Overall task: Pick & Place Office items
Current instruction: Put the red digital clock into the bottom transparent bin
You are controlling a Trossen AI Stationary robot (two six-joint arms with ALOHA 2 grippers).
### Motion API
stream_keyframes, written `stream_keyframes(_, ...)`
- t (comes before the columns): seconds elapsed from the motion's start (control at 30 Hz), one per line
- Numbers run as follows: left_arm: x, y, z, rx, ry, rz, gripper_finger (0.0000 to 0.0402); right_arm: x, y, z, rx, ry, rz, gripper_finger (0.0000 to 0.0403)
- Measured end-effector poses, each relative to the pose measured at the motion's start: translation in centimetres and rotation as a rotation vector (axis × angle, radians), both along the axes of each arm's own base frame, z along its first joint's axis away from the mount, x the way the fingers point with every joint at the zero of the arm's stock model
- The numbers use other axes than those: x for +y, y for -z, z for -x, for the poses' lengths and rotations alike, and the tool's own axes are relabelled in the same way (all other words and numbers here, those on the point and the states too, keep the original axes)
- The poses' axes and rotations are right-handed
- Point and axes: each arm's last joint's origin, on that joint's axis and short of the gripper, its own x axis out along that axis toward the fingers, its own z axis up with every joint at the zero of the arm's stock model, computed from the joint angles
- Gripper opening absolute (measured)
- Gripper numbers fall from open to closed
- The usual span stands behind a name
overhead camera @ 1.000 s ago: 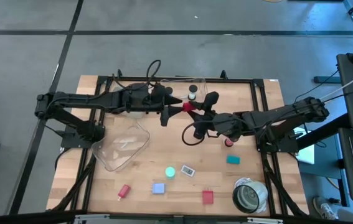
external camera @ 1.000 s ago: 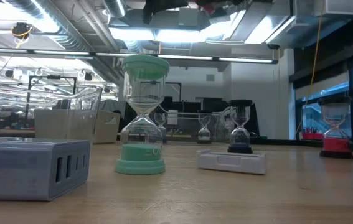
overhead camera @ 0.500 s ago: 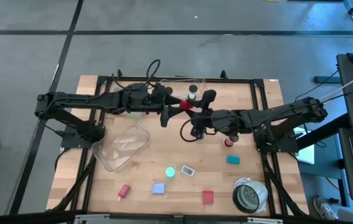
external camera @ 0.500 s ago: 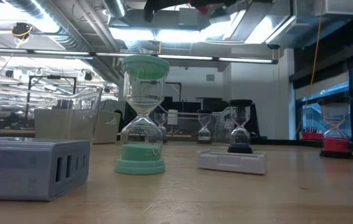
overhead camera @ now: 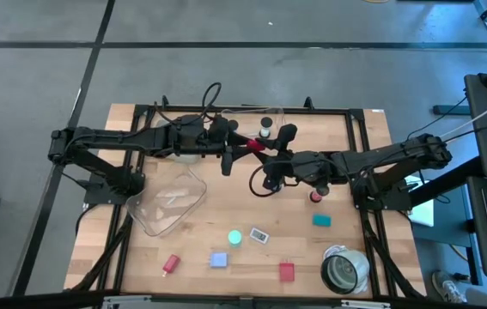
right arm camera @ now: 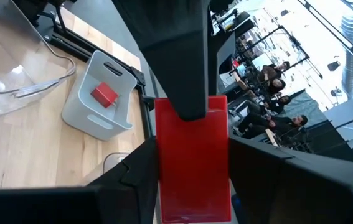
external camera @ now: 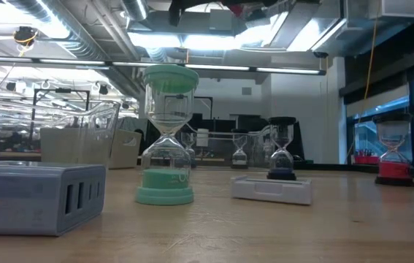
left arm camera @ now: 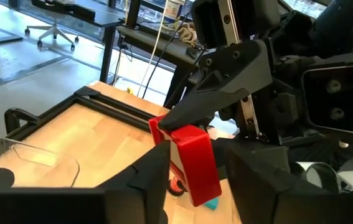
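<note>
Red block (left arm camera: pixel 192 163) mid-handover, above far surface (overhead camera: pixel 346 180).
Left gripper (overhead camera: pixel 241 149) and right gripper (overhead camera: pixel 270 154) jaws both grasp it; a dozen-odd items left, unplaced.

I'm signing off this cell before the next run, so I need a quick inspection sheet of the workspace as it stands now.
Surface: wooden table, no spills seen.
Job's things: red block held mid-air by both end effectors; hourglasses, grey USB hub, teal block scattered.
Clutter: clear bin, grey-white roll.
Grippers: left end effector and right end effector both shut on the block.
Cables: black loop under right arm.
Surroundings: people seen beyond the table.
</note>
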Motion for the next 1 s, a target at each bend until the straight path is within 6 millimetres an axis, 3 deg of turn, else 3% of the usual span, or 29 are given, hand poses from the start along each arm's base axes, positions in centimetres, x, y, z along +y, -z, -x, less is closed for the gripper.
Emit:
stream_keyframes(0.3, 0.02, 0.01, 0.0, 0.001, -0.001, -0.002, 0.0065, -0.02, 0.02, 0.02, 0.013, 0.004, 0.021, 0.0165)
stream_keyframes(0.73, -0.01, 0.04, 0.0, 0.008, 0.009, -0.029, 0.0065, 0.1, 0.11, 0.07, 0.023, 0.002, 0.026, 0.026)
stream_keyframes(1.0, 0.38, 0.69, 0.24, 0.084, -0.035, -0.041, 0.0064, 0.45, 0.44, 0.99, 0.099, 0.253, 0.181, 0.0318)
